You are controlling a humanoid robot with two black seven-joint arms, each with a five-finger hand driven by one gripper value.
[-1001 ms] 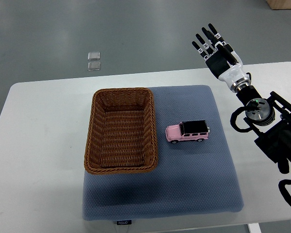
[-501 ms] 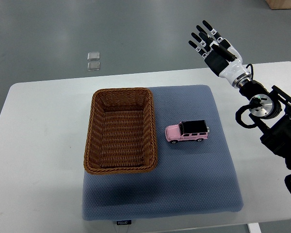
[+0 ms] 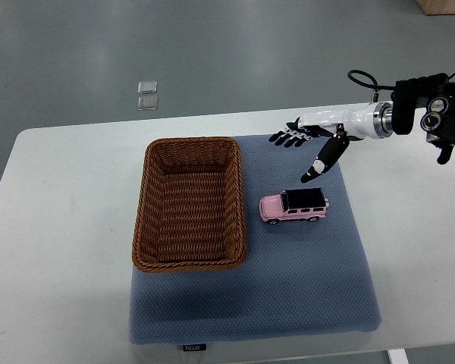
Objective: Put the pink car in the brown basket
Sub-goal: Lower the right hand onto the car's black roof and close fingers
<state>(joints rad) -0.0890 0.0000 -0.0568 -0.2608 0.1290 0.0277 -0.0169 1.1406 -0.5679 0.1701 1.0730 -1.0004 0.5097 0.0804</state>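
Right hand (image 3: 309, 148): yours, fingers spread wide, holding nothing, poised above the pink car (image 3: 293, 205).
Pink car: on blue mat (image 3: 303, 280), beside brown basket (image 3: 188, 203).

A single top view looks steeply down from the robot's near side onto the white rectangular table (image 3: 68, 250), moderately close.

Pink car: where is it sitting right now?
In the top view, the pink car sits on the blue mat, right of the brown basket, with the right robot hand open above it.
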